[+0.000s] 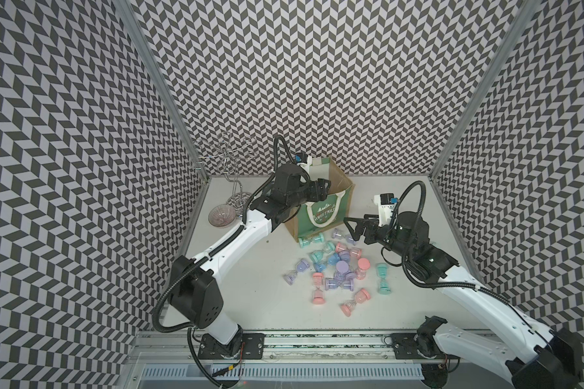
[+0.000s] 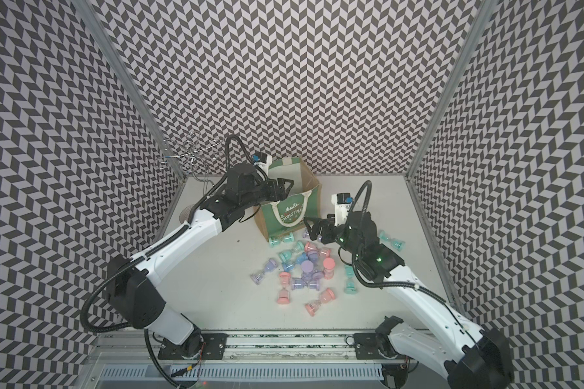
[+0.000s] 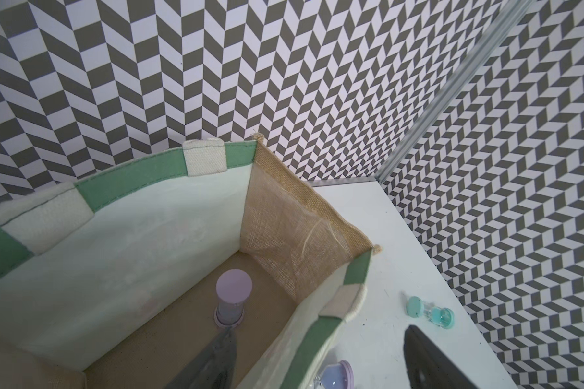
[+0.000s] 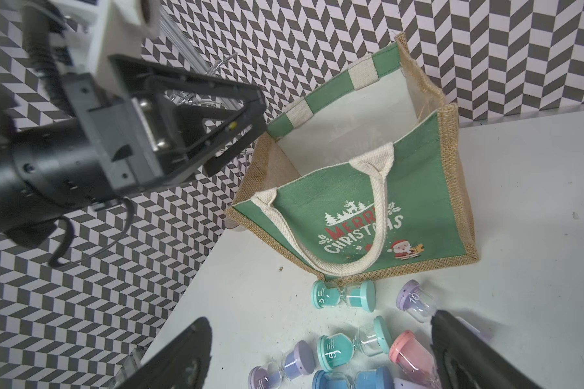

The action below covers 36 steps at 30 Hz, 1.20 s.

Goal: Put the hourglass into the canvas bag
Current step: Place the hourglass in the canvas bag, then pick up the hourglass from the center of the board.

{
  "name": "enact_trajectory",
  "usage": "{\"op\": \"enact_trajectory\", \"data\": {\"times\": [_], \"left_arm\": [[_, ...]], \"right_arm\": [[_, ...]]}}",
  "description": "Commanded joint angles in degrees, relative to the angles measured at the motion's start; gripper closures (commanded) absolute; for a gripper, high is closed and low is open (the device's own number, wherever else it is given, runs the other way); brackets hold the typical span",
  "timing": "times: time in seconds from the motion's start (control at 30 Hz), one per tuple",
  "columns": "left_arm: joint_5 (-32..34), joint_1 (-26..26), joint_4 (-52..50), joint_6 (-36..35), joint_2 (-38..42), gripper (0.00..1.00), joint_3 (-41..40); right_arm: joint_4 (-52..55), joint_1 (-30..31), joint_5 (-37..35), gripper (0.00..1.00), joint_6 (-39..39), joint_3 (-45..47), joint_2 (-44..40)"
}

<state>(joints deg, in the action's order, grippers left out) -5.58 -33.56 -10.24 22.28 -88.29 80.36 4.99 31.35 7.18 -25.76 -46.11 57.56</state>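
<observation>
Lower centre of a top view: loose hourglasses (image 1: 338,269) scattered on the counter (image 1: 243,303), many left. Just above them, right end effector (image 1: 350,229) hovers wide open, empty, beside the canvas bag (image 1: 321,215). Further back, left end effector (image 1: 326,190) over the bag mouth, jaws apart, nothing held. Left wrist view: one lilac hourglass (image 3: 233,296) upright on the bag floor. Reads as one in, bulk to go.

canvas bag (image 4: 418,188): rough jute (smooth white lining) | hourglass (image 3: 231,303): glossy plastic | table (image 4: 520,202): matt
</observation>
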Motion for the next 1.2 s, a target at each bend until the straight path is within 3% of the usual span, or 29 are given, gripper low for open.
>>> {"op": "enact_trajectory", "data": {"times": [0.0, 0.23, 0.53, 0.73, 1.17], "left_arm": [[1.4, -2.0, 5.4, -2.8, 6.4, 0.22, -5.2], [3.1, -8.1, 9.1, -7.5, 15.8, 0.22, -16.0], [2.9, -13.6, 10.5, -11.5, 20.9, 0.22, -25.8], [1.8, -17.3, 10.2, -10.7, 20.7, 0.22, -31.0], [5.6, -23.3, 14.7, -11.6, 14.4, 0.22, -37.4]], "right_arm": [[4.1, -0.1, -3.2, 0.01, -1.7, 0.4, -3.4], [13.5, -0.1, -7.9, 0.01, -4.3, 1.4, -8.2], [21.4, -0.2, -11.6, 0.01, -8.8, 4.6, -13.9], [19.8, -0.2, -6.8, 0.01, -8.0, 8.8, -16.7], [17.6, -0.2, -7.8, 0.01, -9.5, 14.9, -18.4]]}}
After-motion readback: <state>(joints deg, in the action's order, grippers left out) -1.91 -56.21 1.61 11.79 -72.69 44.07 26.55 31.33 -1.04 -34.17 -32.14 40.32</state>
